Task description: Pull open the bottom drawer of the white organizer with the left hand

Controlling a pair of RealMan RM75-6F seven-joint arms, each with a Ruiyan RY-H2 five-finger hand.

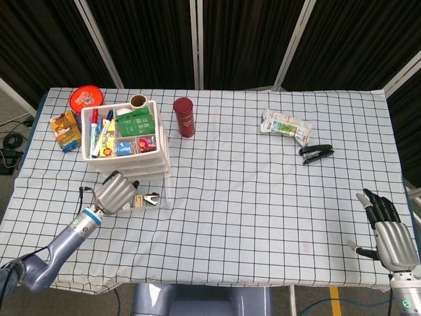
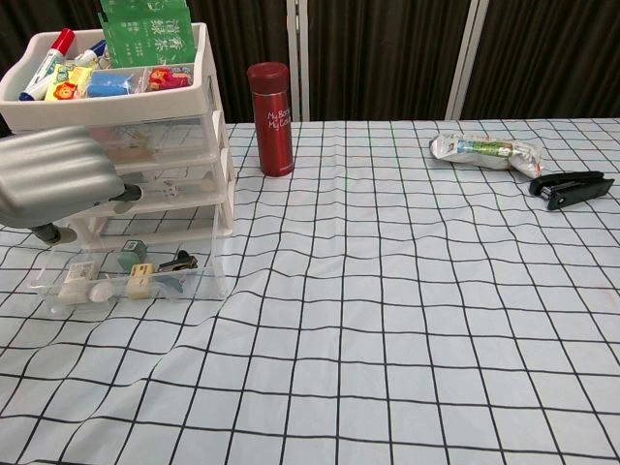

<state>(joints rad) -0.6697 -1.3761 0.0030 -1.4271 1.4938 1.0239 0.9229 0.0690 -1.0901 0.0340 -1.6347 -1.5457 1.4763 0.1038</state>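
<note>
Bottom drawer [image 2: 136, 276] stands pulled out from the white organizer [image 1: 125, 141], with small clips and bits lying in it. I see my left hand [image 1: 117, 193] over the drawer's near-left part, fingers curled in; whether they grip anything I cannot tell. My right hand [image 1: 385, 230] rests far right of the organizer, fingers spread, holding nothing.

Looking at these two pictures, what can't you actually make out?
- Head view: the left hand covers part of the bottom drawer; what its fingers touch is hidden.
- Chest view: the left hand runs off the left edge, fingers only partly seen.
- Right hand: shows only in the head view.
- Drawer's small items: too small to name.
</note>
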